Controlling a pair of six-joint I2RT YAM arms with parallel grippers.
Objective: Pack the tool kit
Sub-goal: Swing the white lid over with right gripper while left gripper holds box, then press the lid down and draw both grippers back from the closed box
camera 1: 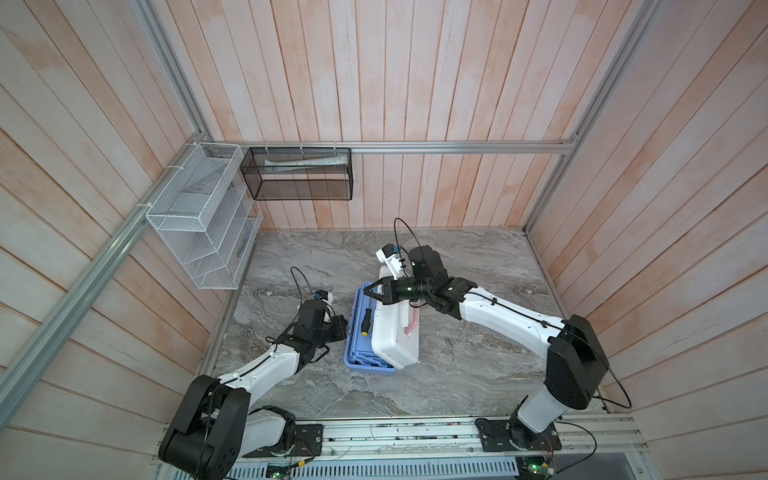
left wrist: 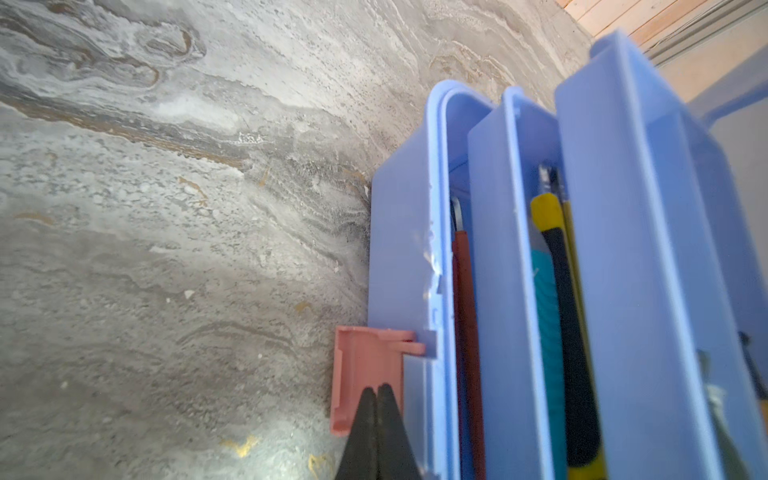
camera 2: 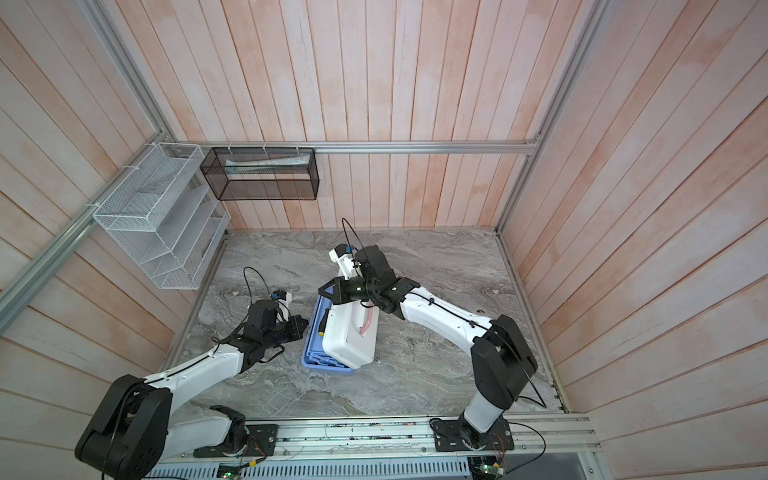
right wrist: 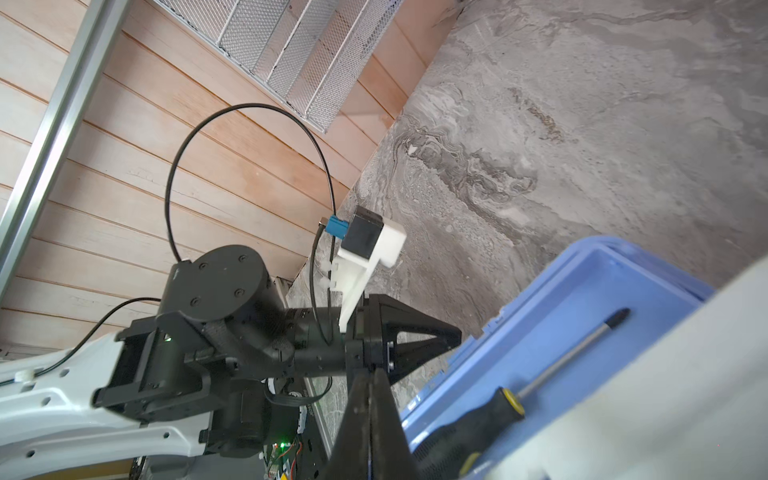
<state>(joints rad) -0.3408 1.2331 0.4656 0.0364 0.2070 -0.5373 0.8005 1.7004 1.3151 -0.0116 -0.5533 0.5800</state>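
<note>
**Q:** Two things first: where do we find the kit, and is it shut?

**A:** We find the case [camera 2: 347, 345] near the middle of the table [camera 1: 478, 382]. It is not shut. Its white lid [camera 1: 395, 345] leans raised over the right long side of the blue base [camera 1: 365, 368]. That leaves the tray [left wrist: 511, 291] uncovered on the left.

**Q:** How do the jaws stand?

**A:** Both pairs are closed and empty. We see the right gripper [camera 1: 367, 291] above the far end of the base, just beside the lid's edge. The left gripper [left wrist: 377, 392] points at the pink latch [left wrist: 365, 365] on the left long side. We cannot tell whether either one touches the case.

**Q:** How do we do this step well?

**A:** We judge the step to be lowering the lid.
- We would press on the lid's top near its free edge, not on the pink handle [camera 1: 410, 326].
- We would brace the base from the left so that it does not slide.
- We would check that no tool rides above the tray rim before swinging the latch up.

**Q:** Which way does the kit point?

**A:** Its long axis runs from the near side of the table toward the far side, with the far end leaning slightly right. The screwdriver [camera 1: 365, 321] lies along that axis, its tip apparently toward the far end. The teal tool [left wrist: 546, 332] lies parallel beside it.
</note>
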